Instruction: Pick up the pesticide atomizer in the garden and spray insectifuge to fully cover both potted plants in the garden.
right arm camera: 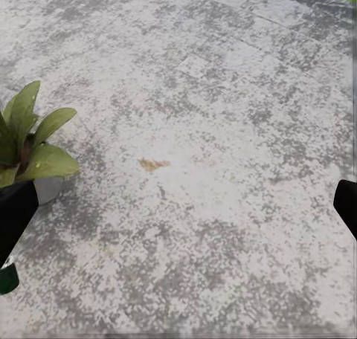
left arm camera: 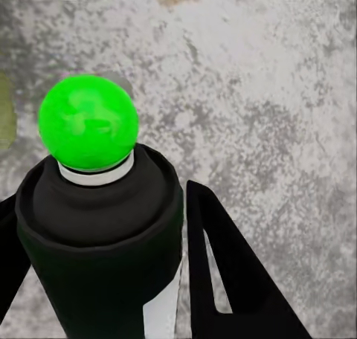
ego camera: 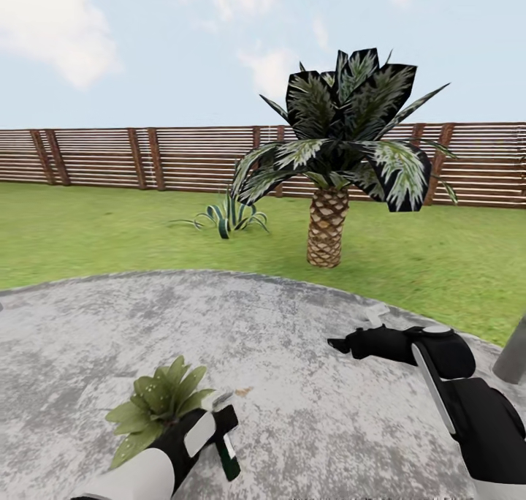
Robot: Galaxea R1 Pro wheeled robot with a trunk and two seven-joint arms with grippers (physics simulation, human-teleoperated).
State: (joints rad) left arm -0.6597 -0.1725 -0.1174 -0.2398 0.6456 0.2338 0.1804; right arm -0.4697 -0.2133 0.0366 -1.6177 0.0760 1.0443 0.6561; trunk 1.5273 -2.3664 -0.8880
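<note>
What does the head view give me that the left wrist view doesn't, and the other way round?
Head view alone: the potted plant as a full rosette beside the left gripper, the right gripper hovering apart with nothing in it, plus the palm, lawn and fence.

Left wrist view alone: a bright green ball atop the pesticide atomizer, close up between the black fingers.

Both: the atomizer in the left gripper, over the grey patio.

Potted plant [ego camera: 157,406] on patio [ego camera: 292,354], palm [ego camera: 329,215] behind.
</note>
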